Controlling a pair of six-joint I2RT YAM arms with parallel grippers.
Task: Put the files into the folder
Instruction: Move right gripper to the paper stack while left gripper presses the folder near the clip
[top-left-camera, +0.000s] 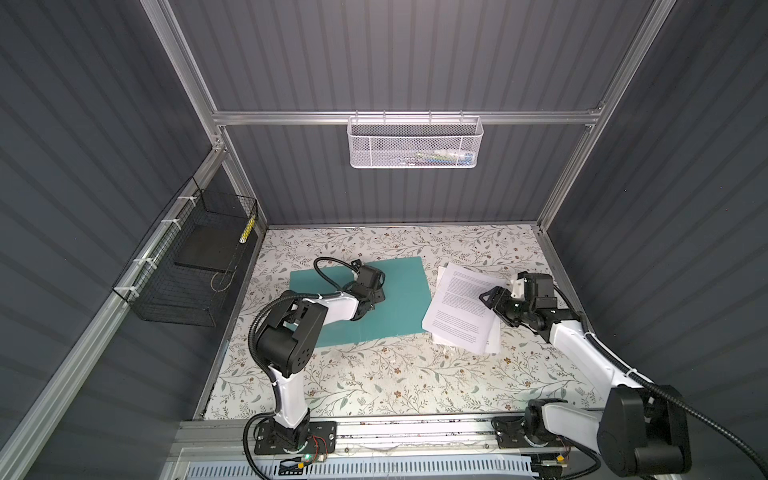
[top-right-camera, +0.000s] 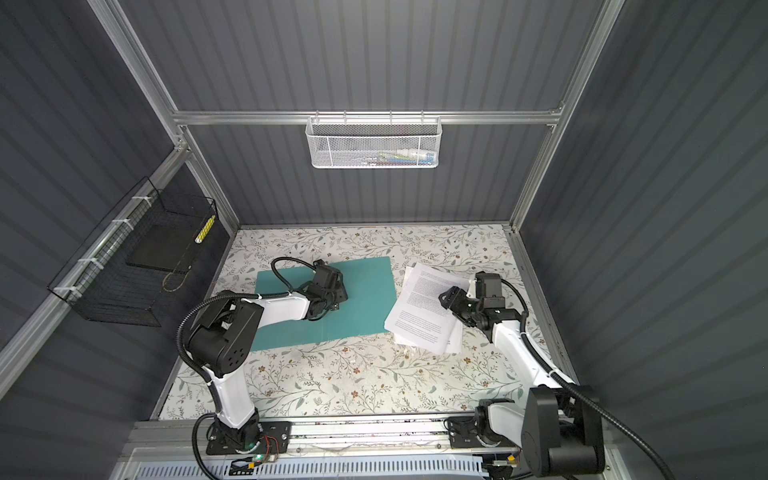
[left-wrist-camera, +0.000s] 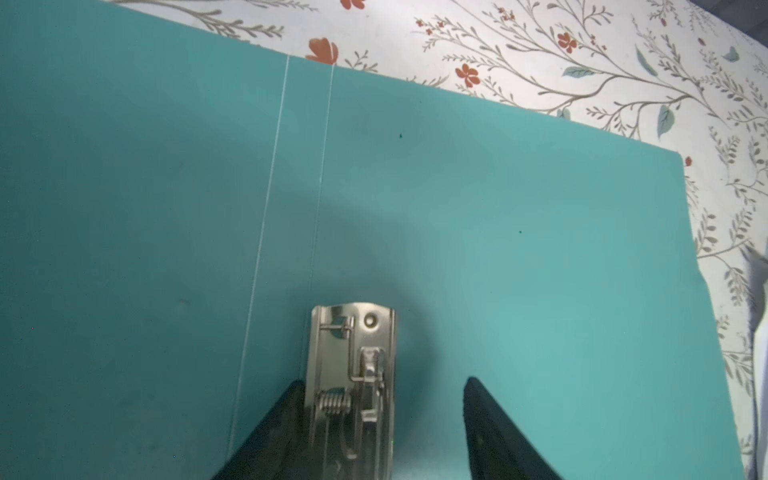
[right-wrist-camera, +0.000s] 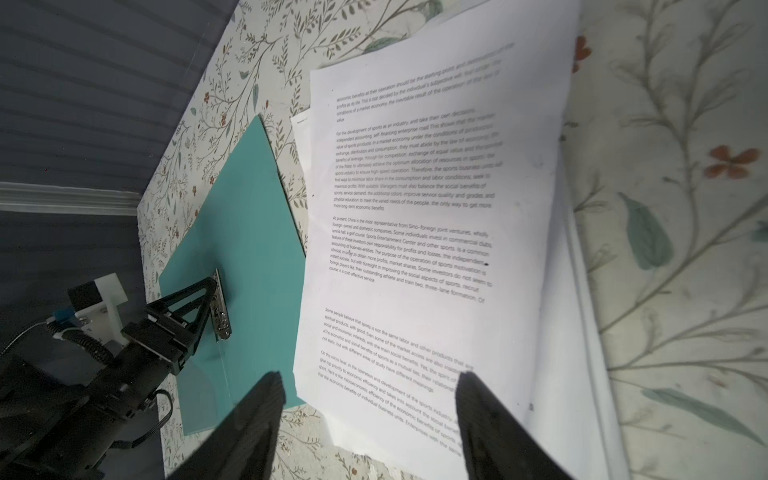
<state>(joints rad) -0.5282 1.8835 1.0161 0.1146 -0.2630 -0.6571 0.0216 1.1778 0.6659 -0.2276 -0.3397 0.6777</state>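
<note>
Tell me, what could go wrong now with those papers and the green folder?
The files lie fanned out, not squared; the open right claw may pinch only the top one and leave the rest.
The open left claw straddles the metal clip; if it slips off, the files may not get under it.
The folder lies loose and could slide when pushed.

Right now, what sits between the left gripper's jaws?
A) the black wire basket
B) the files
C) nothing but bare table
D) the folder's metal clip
D: in the left wrist view the clip on the open folder lies between the spread jaws of the left gripper, close to one of them.
</note>
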